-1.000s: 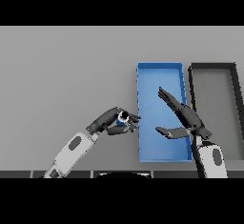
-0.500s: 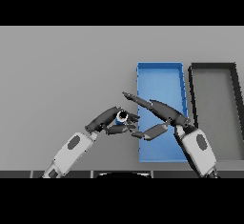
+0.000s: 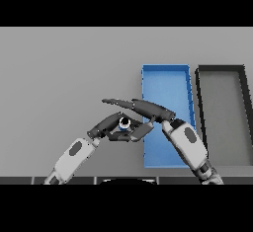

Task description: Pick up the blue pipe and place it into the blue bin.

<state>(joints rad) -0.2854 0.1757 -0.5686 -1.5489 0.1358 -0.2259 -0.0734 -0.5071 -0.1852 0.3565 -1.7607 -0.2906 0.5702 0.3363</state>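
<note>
The blue pipe (image 3: 124, 124) is a small blue piece, mostly hidden, held just left of the blue bin (image 3: 166, 80). My left hand (image 3: 105, 126) has its fingers curled round the pipe. My right hand (image 3: 144, 108) reaches in from the lower right, crossing the bin's left wall. Its fingers lie straight over the pipe and the left hand, and its thumb sits below the pipe. Both hands meet at the pipe above the grey table.
A black bin (image 3: 223, 75) stands right of the blue bin, side by side with it. Both bins are long, open trays running away from me. Grey table surface stretches to the left and far side.
My right hand has swung left from above the blue bin to the pipe, its fingers now over my left hand. The left hand and pipe have barely moved.
</note>
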